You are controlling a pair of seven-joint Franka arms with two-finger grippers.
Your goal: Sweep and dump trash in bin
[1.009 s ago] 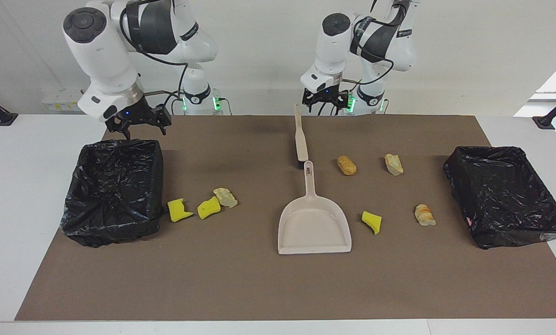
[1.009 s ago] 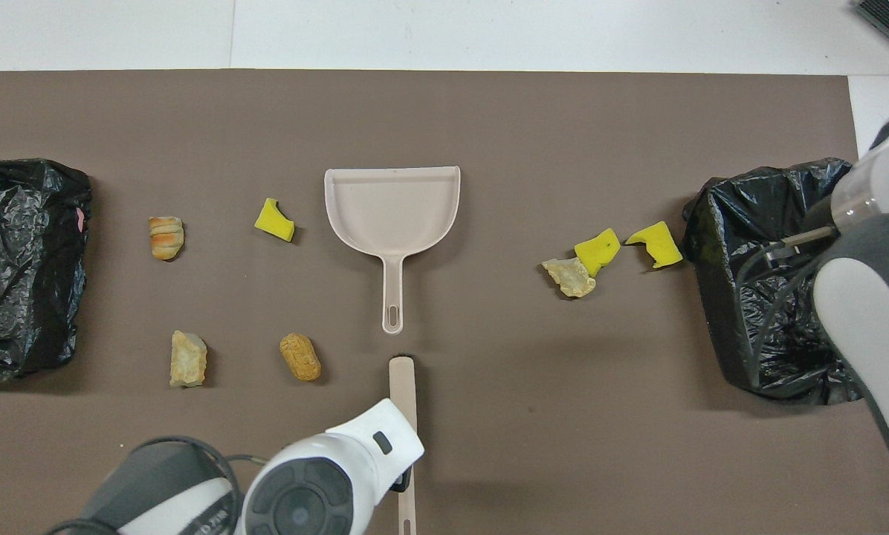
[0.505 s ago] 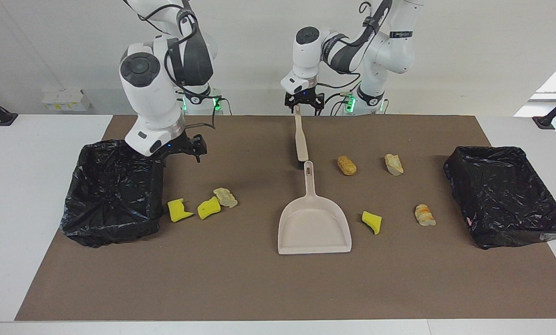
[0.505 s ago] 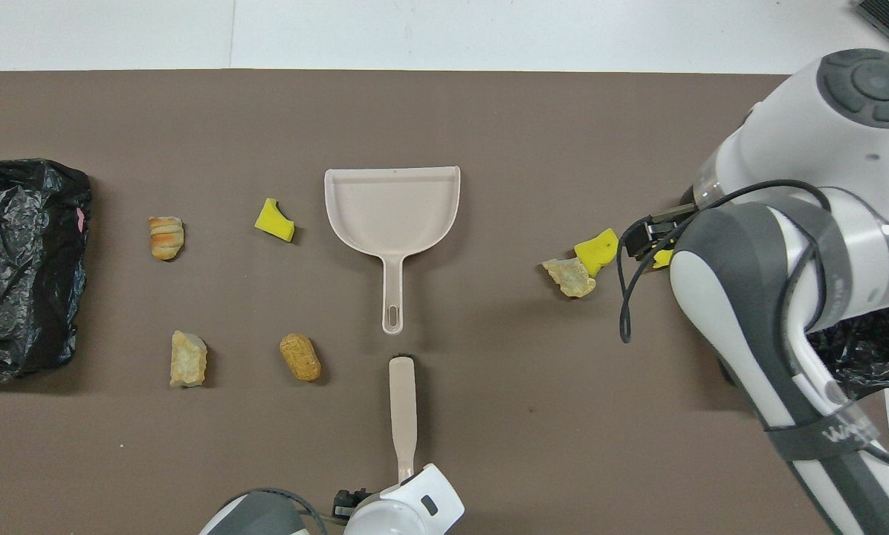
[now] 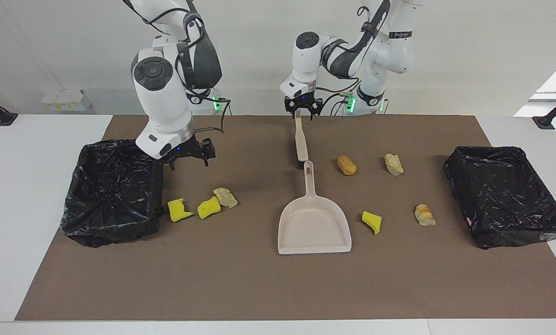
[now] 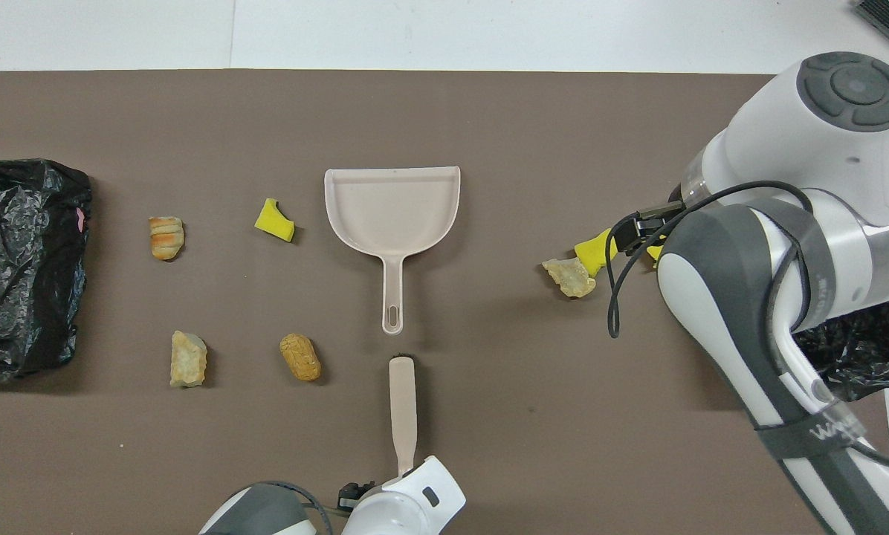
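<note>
Left pincer (image 5: pixel 300 111) hovering over the robot-side end of the brush handle (image 5: pixel 300 137), fingers part open, not gripping it. Right pincer (image 5: pixel 188 157) spread, empty, hovering just beside the black-lined bin (image 5: pixel 113 190). Dustpan (image 5: pixel 314 222) mid-worktop, handle toward the brush. Trash relative to the dustpan: two yellow chunks (image 5: pixel 180 210) (image 5: pixel 208 207) and a beige lump (image 5: pixel 225 197) toward that bin; yellow chunk (image 5: pixel 372 221), three tan lumps (image 5: pixel 347 165) (image 5: pixel 393 164) (image 5: pixel 424 215) toward the second bin (image 5: pixel 506 195).

Bright, even light; soft shadows
</note>
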